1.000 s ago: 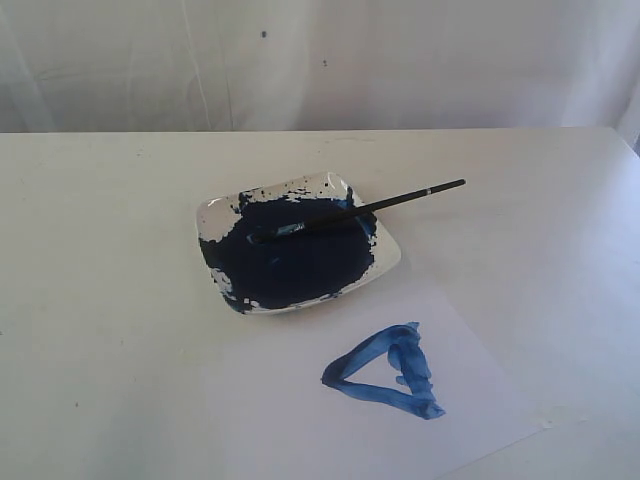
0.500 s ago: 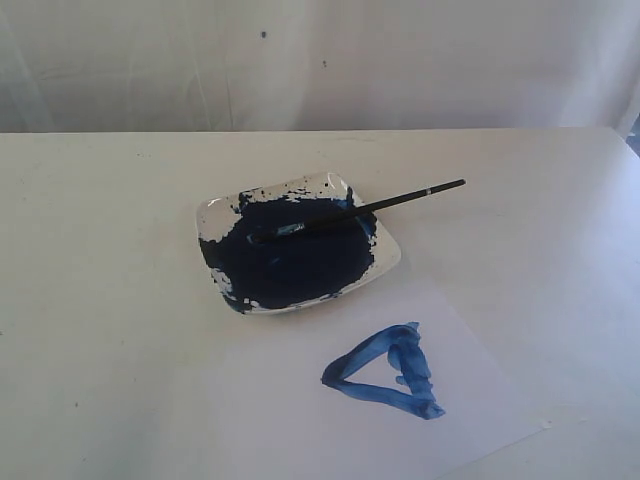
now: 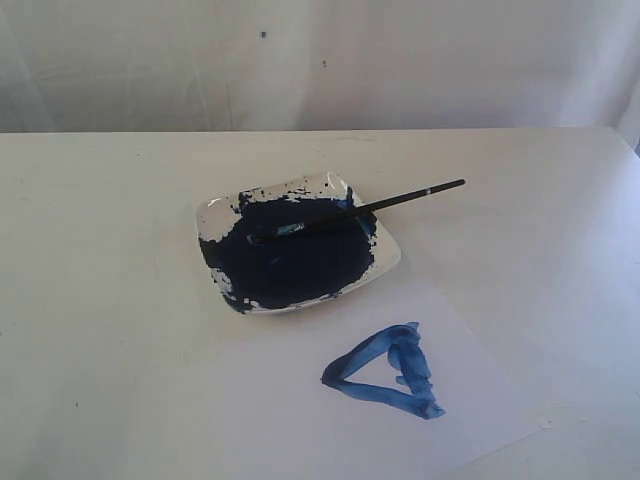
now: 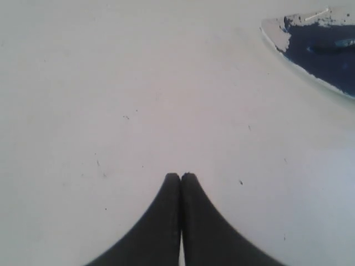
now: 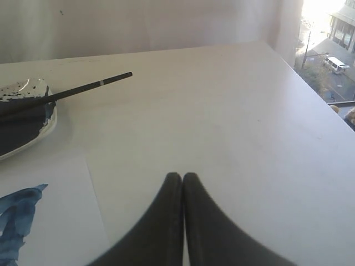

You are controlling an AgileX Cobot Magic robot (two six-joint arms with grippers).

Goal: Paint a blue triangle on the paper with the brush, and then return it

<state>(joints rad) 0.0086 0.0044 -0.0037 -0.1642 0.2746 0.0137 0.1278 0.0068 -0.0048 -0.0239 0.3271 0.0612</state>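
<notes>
The brush [image 3: 355,212] lies exactly as it did a second ago. Nothing on the tabletop [image 3: 100,250] has shifted, and the blue triangle [image 3: 380,393] has gained no stroke. The brush's bristle end sits in the dark navy paint pool [image 3: 295,265] inside the square white dish [image 3: 390,262]. Its thin black handle slants across the dish's rim and juts out beyond it over the bare tabletop, with a silver band [image 3: 428,190] near the free end.

The triangle is a rough outline of thick medium-blue strokes, smudged at one corner. It sits on the white paper [image 3: 280,420] near the dish without touching it, and the sheet itself begins just beside the dish.

Neither of my arms shows in the exterior view. My left claw [image 4: 181,176] hangs over bare tabletop with a corner of the dish well ahead of it, tips pressed together on nothing. My right claw [image 5: 182,176] is likewise pinched closed and empty. It is above bare tabletop just off the paper's edge, well apart from the handle's end.
</notes>
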